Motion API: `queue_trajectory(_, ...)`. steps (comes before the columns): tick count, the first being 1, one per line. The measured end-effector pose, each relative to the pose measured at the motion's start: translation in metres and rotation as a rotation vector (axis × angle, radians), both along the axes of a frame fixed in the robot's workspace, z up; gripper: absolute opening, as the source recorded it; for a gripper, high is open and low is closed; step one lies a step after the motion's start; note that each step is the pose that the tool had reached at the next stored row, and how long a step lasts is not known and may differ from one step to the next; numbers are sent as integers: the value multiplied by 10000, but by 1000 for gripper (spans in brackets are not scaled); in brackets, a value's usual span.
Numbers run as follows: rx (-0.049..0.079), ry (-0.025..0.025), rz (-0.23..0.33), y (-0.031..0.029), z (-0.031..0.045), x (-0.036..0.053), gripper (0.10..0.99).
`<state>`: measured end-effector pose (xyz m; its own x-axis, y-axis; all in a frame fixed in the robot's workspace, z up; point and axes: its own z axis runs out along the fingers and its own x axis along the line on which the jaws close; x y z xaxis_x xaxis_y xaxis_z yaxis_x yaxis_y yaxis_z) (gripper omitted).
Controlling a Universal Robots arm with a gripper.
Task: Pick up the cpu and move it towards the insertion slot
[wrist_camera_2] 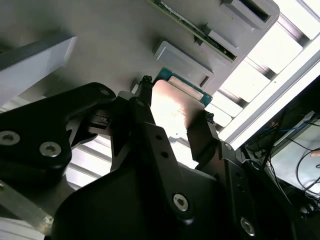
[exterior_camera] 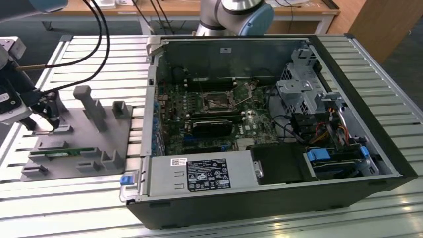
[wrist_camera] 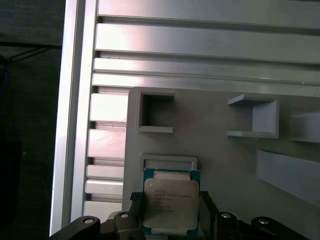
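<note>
second wrist view: black gripper (wrist_camera_2: pixel 176 100) fingers (wrist_camera_2: pixel 200 132) clamped on cpu (wrist_camera_2: pixel 175 107), one each side, opp edges. cpu top shiny silver w/ green rim at far end, right nxt to low grey block (wrist_camera_2: pixel 182 61) on grey fixture plate (wrist_camera_2: pixel 115 40). green mem stick (wrist_camera_2: pixel 182 19) further along plate. bright slatted table (wrist_camera_2: pixel 260 75) beyond, cables (wrist_camera_2: pixel 295 150) past its edge.

I see my gripper (exterior_camera: pixel 45 123) low on the grey tray (exterior_camera: pixel 120 133), tall grey posts (exterior_camera: pixel 89 106) close beside it, open air above, case wall (exterior_camera: pixel 150 99) standing before the insertion slot (exterior_camera: pixel 215 103), case open on top, black block (exterior_camera: pixel 211 128) and wires (exterior_camera: pixel 248 97) right by the slot
</note>
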<state>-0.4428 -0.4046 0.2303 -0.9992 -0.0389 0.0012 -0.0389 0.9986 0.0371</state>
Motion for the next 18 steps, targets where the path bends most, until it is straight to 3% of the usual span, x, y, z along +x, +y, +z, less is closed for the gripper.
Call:
queue_trajectory(8, 0, 0, 0, 0, 93, 0, 533)
queue_trajectory(18, 0, 0, 0, 0, 158, 0, 533)
